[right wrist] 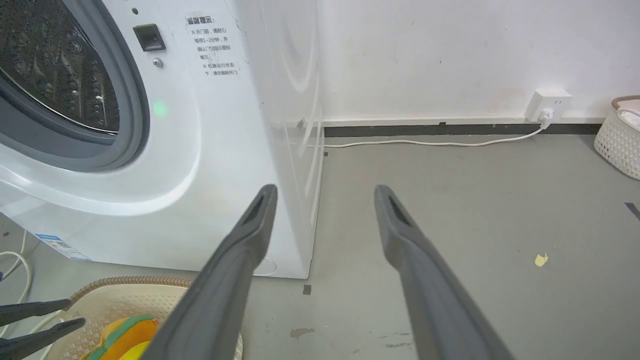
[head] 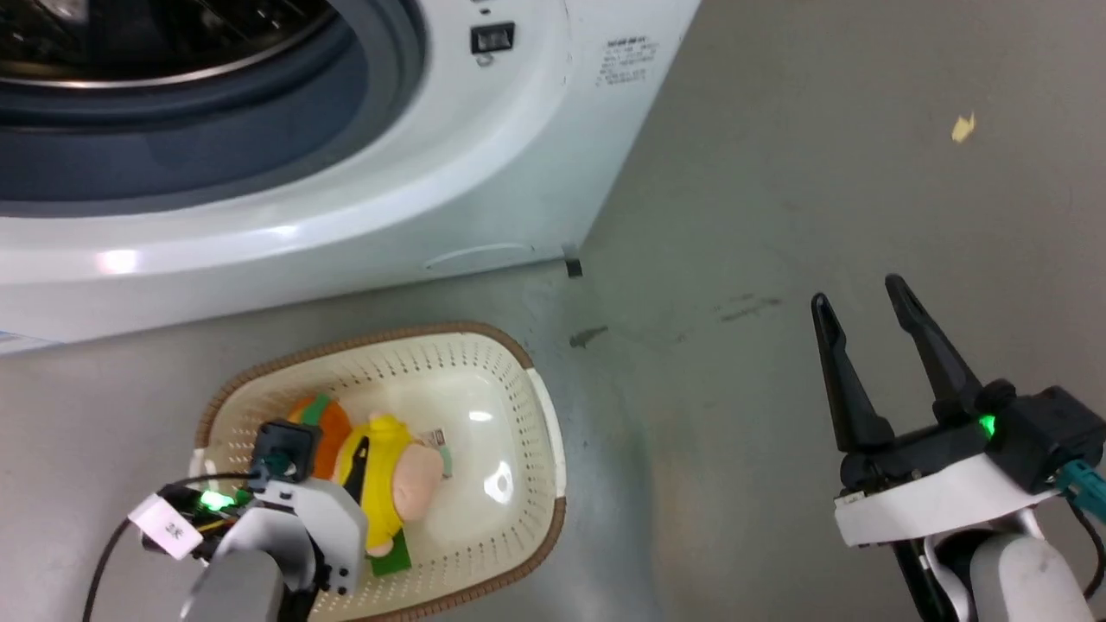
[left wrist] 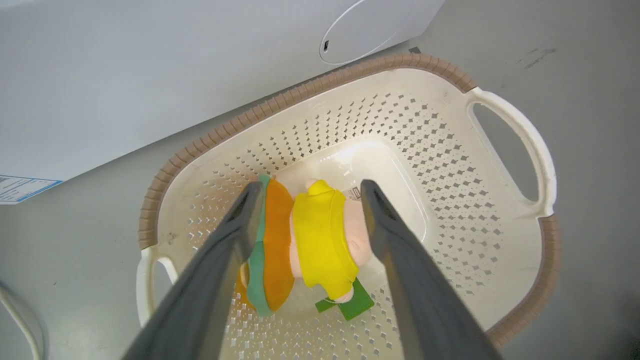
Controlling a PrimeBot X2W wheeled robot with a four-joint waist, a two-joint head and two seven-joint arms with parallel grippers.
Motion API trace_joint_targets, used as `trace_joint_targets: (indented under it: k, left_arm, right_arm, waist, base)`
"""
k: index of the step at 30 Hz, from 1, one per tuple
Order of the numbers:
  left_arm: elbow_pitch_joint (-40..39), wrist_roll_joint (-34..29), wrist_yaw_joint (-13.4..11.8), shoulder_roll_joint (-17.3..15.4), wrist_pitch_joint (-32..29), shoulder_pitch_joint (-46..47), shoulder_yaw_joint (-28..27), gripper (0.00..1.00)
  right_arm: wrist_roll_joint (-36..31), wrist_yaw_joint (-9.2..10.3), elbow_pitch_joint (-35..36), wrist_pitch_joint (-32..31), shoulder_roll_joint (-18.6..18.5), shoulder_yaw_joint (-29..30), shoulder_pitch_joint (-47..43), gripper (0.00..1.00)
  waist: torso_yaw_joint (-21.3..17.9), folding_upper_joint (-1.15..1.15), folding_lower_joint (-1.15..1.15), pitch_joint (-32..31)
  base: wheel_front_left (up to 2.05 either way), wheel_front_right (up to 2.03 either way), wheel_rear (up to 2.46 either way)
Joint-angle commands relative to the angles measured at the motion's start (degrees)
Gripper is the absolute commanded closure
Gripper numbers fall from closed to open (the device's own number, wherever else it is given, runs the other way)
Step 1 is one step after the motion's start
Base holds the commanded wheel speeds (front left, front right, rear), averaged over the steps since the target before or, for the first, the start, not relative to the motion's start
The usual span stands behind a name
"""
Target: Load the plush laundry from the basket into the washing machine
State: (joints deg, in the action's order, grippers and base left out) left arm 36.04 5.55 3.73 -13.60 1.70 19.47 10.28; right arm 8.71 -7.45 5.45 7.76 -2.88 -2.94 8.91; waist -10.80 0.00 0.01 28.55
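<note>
Cream basket with orange plush, yellow plush; left gripper, right gripper both wide.

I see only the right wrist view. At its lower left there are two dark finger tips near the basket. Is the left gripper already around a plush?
Observer: Not closed yet. In the left wrist view the left gripper has its jaws open, one on each side of two toys lying in the basket.
Operator: Two toys? I make out only an orange and green one.
Observer: Beside the orange burger plush, touching it, lies a yellow plush with a peach part.
Operator: And where is my right gripper from the basket?
Observer: In the head view the right gripper is open over the floor, to the right of the basket and apart from it.
</note>
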Motion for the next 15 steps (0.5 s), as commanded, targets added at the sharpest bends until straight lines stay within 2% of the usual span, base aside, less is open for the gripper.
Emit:
trace_joint_targets:
  k: [1,15]
  left_arm:
    - [1.3,0.3,0.3,-0.5,-0.1,1.6,0.4,0.0]
    - [10.3,2.2,1.2,-4.1,-3.2,9.2,5.9,0.0]
  right_arm:
    - [0.6,-0.02,0.5,0.6,0.0,-0.1,1.2,0.0]
    - [2.3,-0.02,2.0,2.3,0.0,-0.6,3.5,0.0]
  waist:
    - [-0.8,0.0,-0.01,1.4]
    - [-3.3,0.0,-0.01,9.2]
  base:
    - [0.0,0.0,0.0]
    - [0.0,0.0,0.0]
